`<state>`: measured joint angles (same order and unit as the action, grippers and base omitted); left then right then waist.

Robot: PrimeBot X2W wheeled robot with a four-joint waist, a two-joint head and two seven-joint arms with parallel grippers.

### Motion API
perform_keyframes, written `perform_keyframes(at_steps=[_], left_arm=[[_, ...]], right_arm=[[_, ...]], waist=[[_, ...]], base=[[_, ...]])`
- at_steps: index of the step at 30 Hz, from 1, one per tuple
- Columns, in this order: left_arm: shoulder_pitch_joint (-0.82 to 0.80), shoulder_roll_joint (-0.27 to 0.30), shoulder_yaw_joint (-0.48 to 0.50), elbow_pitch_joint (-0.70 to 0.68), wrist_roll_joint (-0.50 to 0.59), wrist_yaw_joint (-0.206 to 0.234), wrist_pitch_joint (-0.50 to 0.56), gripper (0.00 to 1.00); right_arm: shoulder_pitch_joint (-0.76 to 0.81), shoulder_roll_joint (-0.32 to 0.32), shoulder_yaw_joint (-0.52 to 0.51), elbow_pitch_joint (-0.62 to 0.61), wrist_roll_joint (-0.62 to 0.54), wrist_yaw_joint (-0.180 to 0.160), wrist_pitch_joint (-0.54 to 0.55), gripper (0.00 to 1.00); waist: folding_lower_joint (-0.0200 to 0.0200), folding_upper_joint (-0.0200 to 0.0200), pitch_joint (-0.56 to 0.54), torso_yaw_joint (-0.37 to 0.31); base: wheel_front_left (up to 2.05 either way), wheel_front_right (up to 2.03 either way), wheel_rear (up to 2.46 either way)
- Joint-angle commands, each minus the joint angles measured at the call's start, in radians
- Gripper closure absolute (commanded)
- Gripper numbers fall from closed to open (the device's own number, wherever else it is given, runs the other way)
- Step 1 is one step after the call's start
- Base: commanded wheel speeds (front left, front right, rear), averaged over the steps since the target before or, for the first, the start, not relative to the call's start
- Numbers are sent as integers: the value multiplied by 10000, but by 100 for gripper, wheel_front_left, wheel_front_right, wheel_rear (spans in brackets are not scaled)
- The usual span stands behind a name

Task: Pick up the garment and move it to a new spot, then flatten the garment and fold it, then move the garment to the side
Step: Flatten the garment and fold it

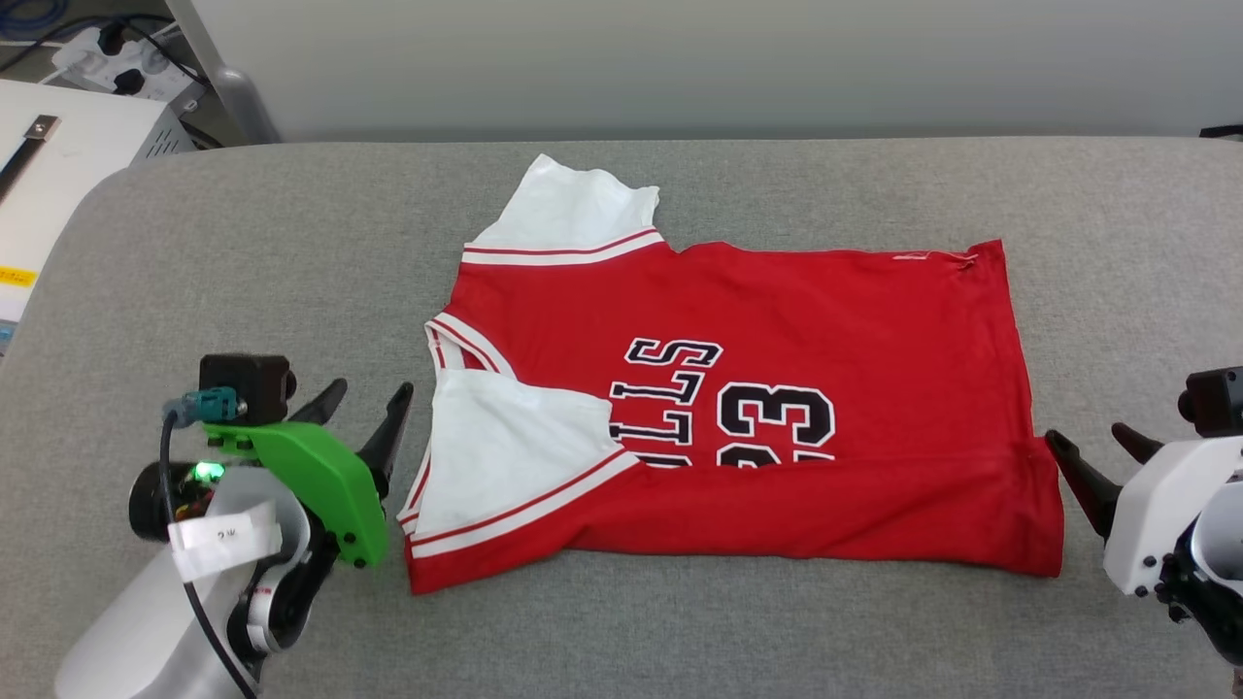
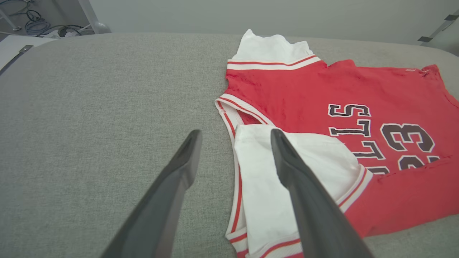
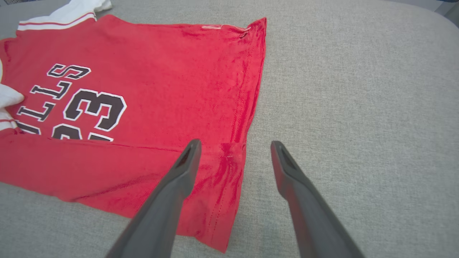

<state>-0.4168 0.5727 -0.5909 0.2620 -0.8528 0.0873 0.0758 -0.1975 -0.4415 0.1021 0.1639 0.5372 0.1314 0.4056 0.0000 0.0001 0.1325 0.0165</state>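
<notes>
The garment point(image 1: 777, 320), a red T-shirt with white sleeves and black lettering, lies on the grey table with its collar to the left and hem to the right. Its near long side is folded over the print, and the near white sleeve point(image 1: 505, 451) lies on top. My left gripper point(image 1: 374, 403) stands open just left of that sleeve, holding nothing; from the left wrist its fingers straddle the sleeve's edge point(image 2: 251, 150). At the hem's near corner my right gripper point(image 1: 1092, 442) is open; in its wrist view the hem point(image 3: 236, 157) lies between the fingers.
The grey padded table point(image 1: 243, 252) has free room to the left, right and front of the shirt. Beyond its far left corner stand a white unit point(image 1: 58, 155), a power strip with cables point(image 1: 117, 58) and a metal leg point(image 1: 233, 97). A pale wall runs behind.
</notes>
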Motion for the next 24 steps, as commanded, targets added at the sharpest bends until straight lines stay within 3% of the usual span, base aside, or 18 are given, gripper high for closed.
perform_keyframes(at_steps=[1,13,18,24], left_arm=[[463,115,119,-362,-188,303,70,0],[2806,641,-165,-3368,-667,2574,1672,0],[2846,655,-320,-3442,-563,2874,1931,0],[2618,530,-291,-2818,-519,2917,1876,0]], right_arm=[[332,96,-219,-258,-251,-7,266,0],[2145,2079,-2328,-2795,-1977,-7,3306,0],[2309,2544,-2485,-3432,-2277,-7,3673,0],[2304,2695,-2517,-3759,-2340,-7,3724,0]], waist=[[0,-1,-152,96],[0,-1,88,143],[0,-1,413,62],[0,-1,849,-116]], base=[[0,0,0],[0,0,0],[0,0,0],[0,0,0]])
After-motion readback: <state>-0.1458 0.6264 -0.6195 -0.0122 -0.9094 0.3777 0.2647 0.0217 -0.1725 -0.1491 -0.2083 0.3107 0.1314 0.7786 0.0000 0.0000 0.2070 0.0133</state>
